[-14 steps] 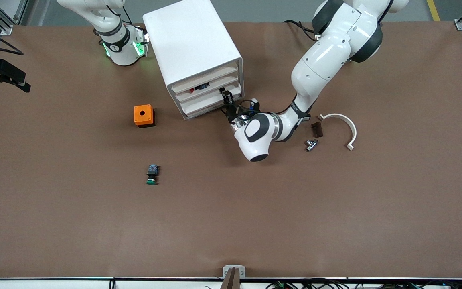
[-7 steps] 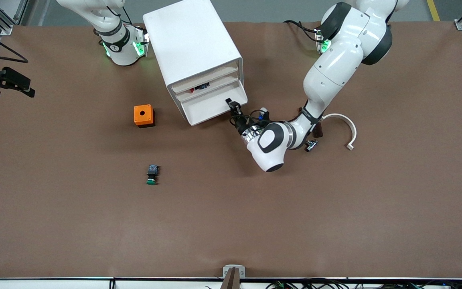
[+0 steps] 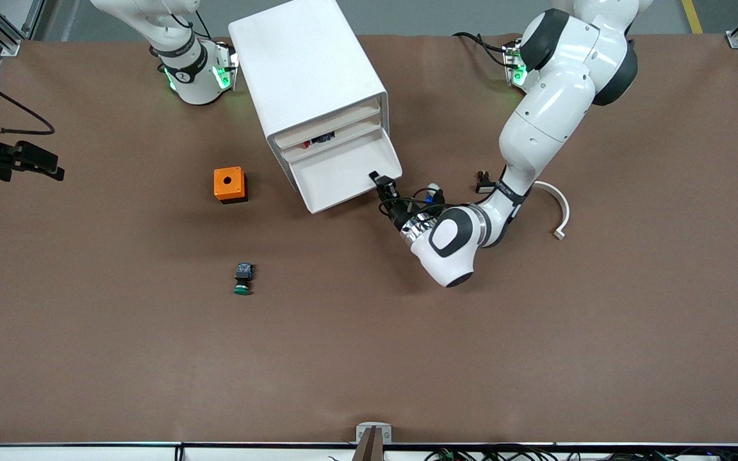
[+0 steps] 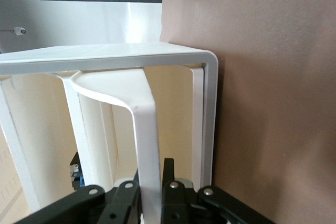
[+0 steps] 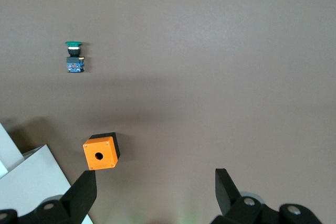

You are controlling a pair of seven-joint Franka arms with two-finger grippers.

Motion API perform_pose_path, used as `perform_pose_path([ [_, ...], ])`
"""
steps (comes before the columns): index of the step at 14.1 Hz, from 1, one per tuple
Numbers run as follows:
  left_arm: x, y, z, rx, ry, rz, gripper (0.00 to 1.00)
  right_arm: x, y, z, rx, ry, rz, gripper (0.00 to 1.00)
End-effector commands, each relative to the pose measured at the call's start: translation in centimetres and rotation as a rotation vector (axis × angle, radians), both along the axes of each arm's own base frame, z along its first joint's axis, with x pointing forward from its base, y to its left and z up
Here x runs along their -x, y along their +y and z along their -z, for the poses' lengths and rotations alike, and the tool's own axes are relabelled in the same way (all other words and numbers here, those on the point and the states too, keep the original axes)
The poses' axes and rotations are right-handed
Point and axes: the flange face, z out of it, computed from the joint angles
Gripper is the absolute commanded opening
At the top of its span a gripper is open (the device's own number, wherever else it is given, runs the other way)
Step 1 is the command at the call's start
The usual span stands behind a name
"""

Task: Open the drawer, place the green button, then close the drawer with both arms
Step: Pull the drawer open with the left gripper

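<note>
The big brown worktop [image 3: 535, 358] is carrying everything. The white cabinet [image 3: 308, 83] is standing near the robots' bases, with its front facing the front camera. Its lowest drawer [image 3: 337, 179] is sticking out, showing a bare white floor, so I think the opening step is nearly done and a spot is ready for the button.

The left arm [image 3: 548, 109] is reaching in low from its end of the worktop. The left hand [image 3: 383, 186] is sitting at the drawer's front corner, and in the left wrist view its fingers [image 4: 170, 190] are pinching together on the drawer's thin white front edge, which is how it is pulling. The right hand [image 3: 29, 160] is hanging over the right arm's end of the worktop with its fingers [image 5: 79, 198] wide apart and holding nothing; that arm is coming down and further in.

The orange cube [image 3: 229, 184] is lying beside the cabinet. The curved white piece [image 3: 558, 205] is partly covered by the left arm. The button [image 3: 243, 279] is lying on its side on the bare worktop, nearer the front camera than the cube, well apart from the drawer.

Small dark and red bits are peeking from a higher drawer, too hidden to name
</note>
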Motion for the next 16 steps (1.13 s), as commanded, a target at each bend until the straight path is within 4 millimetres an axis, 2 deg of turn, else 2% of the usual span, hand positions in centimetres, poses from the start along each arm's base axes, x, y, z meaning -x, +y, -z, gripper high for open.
perform_pose_path([
  [1,-1.1,1.1,0.0,-0.017,-0.01,-0.019,0.19,-1.7,-0.9,1.4,0.012,0.029,0.005,1.0],
  [3,-1.6,1.8,0.1,-0.018,-0.009,-0.03,0.22,-2.5,-2.7,2.4,0.005,0.041,0.036,1.0],
  [4,-1.7,1.9,0.1,-0.018,-0.009,-0.035,0.24,-2.9,-2.8,3.2,0.009,0.054,0.035,1.0],
  [6,-2.3,2.4,-0.4,0.021,-0.042,-0.036,0.45,-3.2,-2.7,3.4,0.011,0.056,0.034,1.0],
  [7,-2.5,2.6,-0.6,0.085,-0.084,-0.024,0.62,-3.6,-2.7,3.6,0.01,0.054,0.032,1.0],
  [8,-2.9,2.7,-1.0,0.16,-0.138,-0.013,0.75,-3.8,-2.5,3.3,0.006,0.04,0.033,1.0],
  [10,-3.9,2.4,-2.3,0.248,-0.219,0.003,0.92,-4.2,-2.4,3.0,0.001,0.004,0.035,1.0],
  [13,-4.7,2.1,-3.7,0.294,-0.286,0.023,0.94,-4.8,-1.4,3.8,-0.006,-0.003,0.031,1.0],
  [16,-5.7,1.6,-5.7,0.4,-0.394,0.06,0.96,-6.3,0.5,6.5,-0.016,-0.008,0.024,1.0],
])
